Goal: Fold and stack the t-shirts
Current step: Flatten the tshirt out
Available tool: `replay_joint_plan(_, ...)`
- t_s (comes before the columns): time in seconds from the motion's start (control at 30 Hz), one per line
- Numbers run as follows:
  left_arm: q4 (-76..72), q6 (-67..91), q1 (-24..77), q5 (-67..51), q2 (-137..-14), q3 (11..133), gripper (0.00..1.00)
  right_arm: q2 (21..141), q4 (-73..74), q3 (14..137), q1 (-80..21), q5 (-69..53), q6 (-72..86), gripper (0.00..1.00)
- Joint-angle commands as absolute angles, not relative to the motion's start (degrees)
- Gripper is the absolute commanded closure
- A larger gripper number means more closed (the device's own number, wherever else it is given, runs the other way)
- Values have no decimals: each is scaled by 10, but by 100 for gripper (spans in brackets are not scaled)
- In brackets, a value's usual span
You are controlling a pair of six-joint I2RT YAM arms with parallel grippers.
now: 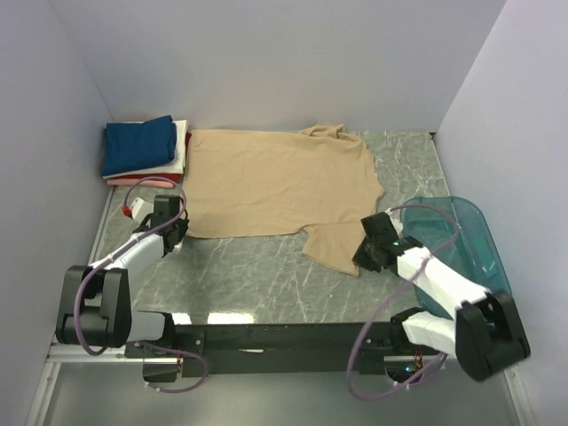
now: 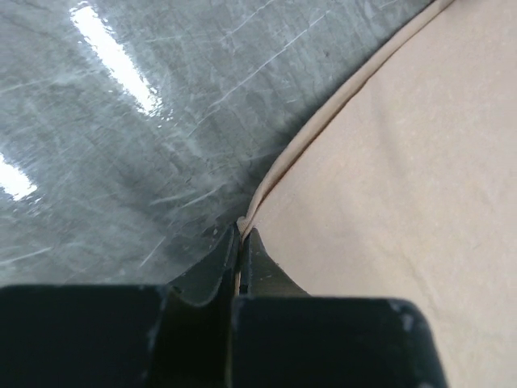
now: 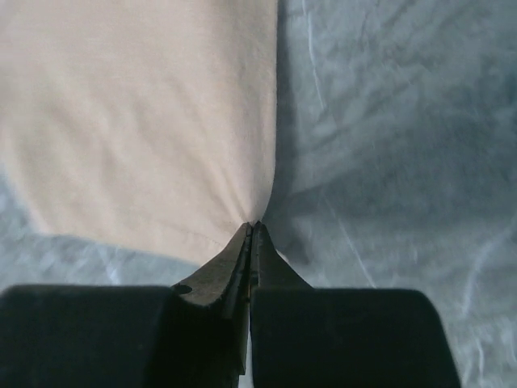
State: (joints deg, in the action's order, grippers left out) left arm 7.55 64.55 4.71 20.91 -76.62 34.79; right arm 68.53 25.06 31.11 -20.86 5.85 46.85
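Note:
A tan t-shirt [image 1: 275,182] lies spread flat on the grey marbled table [image 1: 248,275], collar toward the right. My left gripper [image 1: 177,226] is shut on its hem at the near left corner; in the left wrist view the cloth edge [image 2: 266,182] runs into the closed fingertips of that left gripper [image 2: 242,230]. My right gripper [image 1: 366,253] is shut on the tip of the near right sleeve [image 3: 161,137], which puckers where the right gripper [image 3: 255,226] pinches it. A stack of folded t-shirts [image 1: 142,151], navy blue on top over white and red, sits at the back left corner.
A teal translucent plastic tub [image 1: 461,240] stands at the right edge of the table, just beside the right arm. White walls close in the left, back and right sides. Bare tabletop [image 1: 240,266] lies between the shirt's near side and the arm bases.

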Motion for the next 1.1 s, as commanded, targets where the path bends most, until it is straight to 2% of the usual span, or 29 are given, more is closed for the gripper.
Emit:
replay_joint_plan(0.0,91,636,49,228,-730,338,99,583,317,310,-214,62,465,100)
replay_joint_plan(0.27,153,649,48,249,-630,314,99,391,427,301,-214,33,488,100)
replay_joint_plan(0.63,269,681,48,279,-450,276,99,215,573,344,-214,9,495,100)
replay_joint_plan(0.77,319,686,48,297,-410,284,99,193,608,373,-214,3,491,100)
replay_joint_plan(0.9,294,662,48,297,-395,288,99,202,599,399,-213,2,479,100)
replay_joint_plan(1.07,221,629,49,260,-481,312,99,302,514,407,-213,-29,454,100)
